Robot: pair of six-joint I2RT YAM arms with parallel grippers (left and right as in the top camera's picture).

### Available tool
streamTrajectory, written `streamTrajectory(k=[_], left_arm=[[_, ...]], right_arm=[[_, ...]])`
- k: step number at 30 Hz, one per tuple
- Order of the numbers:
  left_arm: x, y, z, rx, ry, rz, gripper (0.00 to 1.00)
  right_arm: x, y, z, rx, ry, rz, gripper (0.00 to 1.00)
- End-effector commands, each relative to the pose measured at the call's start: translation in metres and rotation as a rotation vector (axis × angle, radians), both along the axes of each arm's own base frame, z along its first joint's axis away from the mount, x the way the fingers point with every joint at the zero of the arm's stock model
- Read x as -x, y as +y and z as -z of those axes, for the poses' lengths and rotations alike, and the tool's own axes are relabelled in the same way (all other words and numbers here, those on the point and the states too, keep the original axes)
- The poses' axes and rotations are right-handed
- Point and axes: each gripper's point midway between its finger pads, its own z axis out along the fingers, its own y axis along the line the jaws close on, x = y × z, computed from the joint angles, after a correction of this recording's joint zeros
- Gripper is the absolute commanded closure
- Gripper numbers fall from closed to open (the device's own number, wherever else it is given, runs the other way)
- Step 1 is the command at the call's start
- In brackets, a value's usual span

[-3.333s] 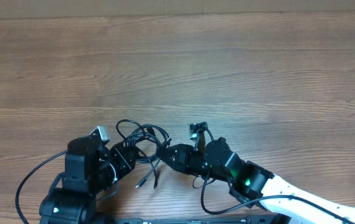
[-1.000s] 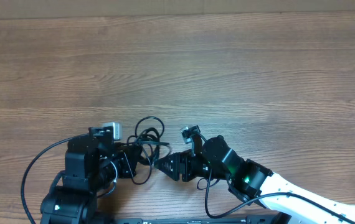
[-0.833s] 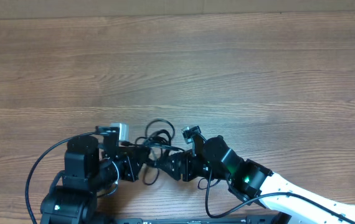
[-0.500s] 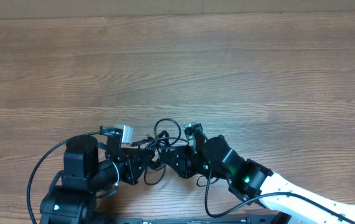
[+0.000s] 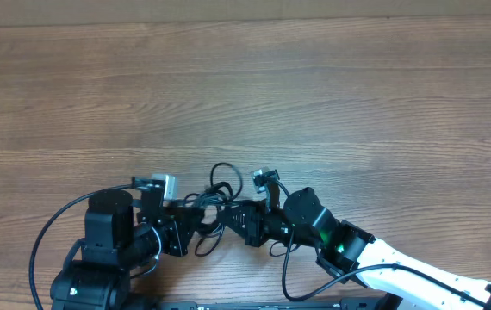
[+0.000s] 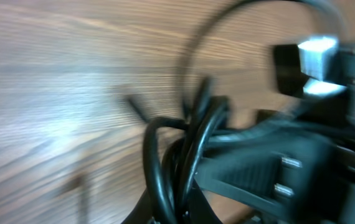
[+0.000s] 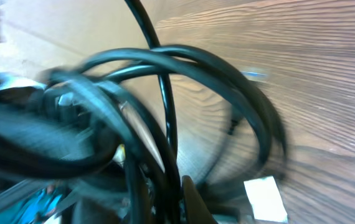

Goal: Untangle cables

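The cables (image 5: 215,191) are a small tangle of thin black loops near the table's front middle, held between both grippers. My left gripper (image 5: 195,220) is shut on the cables from the left; its wrist view shows black cords (image 6: 184,168) running up from between its fingers. My right gripper (image 5: 228,215) is shut on the cables from the right; loops (image 7: 184,68) arch close before its camera. The two grippers nearly touch. One cord end hangs down to the table (image 5: 204,248).
The wooden table (image 5: 245,95) stretches away behind the arms. The left arm's thick black wiring (image 5: 47,241) loops out at the front left. The right arm's white link (image 5: 400,271) runs to the front right.
Both grippers have stayed close to each other with the cables; the loops, spread wider earlier, are now bunched tight between them.
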Motion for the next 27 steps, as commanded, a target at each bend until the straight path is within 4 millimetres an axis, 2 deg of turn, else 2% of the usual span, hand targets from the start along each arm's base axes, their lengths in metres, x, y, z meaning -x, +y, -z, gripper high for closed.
streamTrajectory(k=[1,5,8,9,11,13,14,16,17,20,22,23,24,27], left_arm=[[-0.003,0.03,0.029,-0.103,0.13,-0.207,0.96],[-0.007,0.035,0.036,-0.084,0.198,-0.298,0.92],[-0.013,0.037,0.041,-0.058,0.256,-0.374,0.76],[-0.016,0.039,0.042,-0.064,0.257,-0.388,0.78],[-0.028,0.045,0.043,-0.088,0.229,-0.421,0.96],[-0.039,0.045,0.039,-0.082,0.194,-0.429,0.96],[-0.051,0.042,0.031,-0.06,0.144,-0.428,0.96],[-0.061,0.04,0.022,-0.037,0.091,-0.426,0.96],[-0.069,0.038,0.013,-0.017,0.049,-0.423,0.96],[-0.072,0.032,0.006,0.015,0.024,-0.399,0.96],[-0.071,0.029,0.005,0.029,0.028,-0.382,0.96],[-0.069,0.025,0.005,0.039,0.035,-0.361,0.96],[-0.067,0.023,0.005,0.045,0.043,-0.351,0.96],[-0.064,0.023,0.009,0.042,0.066,-0.347,0.96]], right_arm=[[0.023,0.015,-0.058,-0.169,-0.143,-0.183,0.96],[0.037,0.017,-0.071,-0.217,-0.224,-0.277,0.96],[0.04,0.017,-0.07,-0.214,-0.224,-0.299,0.96],[0.041,0.017,-0.069,-0.212,-0.22,-0.304,0.96],[0.044,0.016,-0.061,-0.186,-0.188,-0.315,0.96],[0.046,0.014,-0.049,-0.146,-0.145,-0.318,0.96],[0.048,0.012,-0.035,-0.097,-0.105,-0.321,0.96],[0.05,0.008,-0.019,-0.04,-0.063,-0.323,0.96],[0.047,0.002,0.0,0.034,-0.009,-0.285,0.96],[0.033,-0.013,0.033,0.18,0.063,-0.153,0.96],[0.018,-0.034,0.061,0.31,0.141,0.007,0.96],[0.007,-0.058,0.085,0.416,0.235,0.181,0.96],[0.003,-0.072,0.095,0.466,0.28,0.268,0.96],[0.0,-0.094,0.109,0.536,0.346,0.399,0.96]])
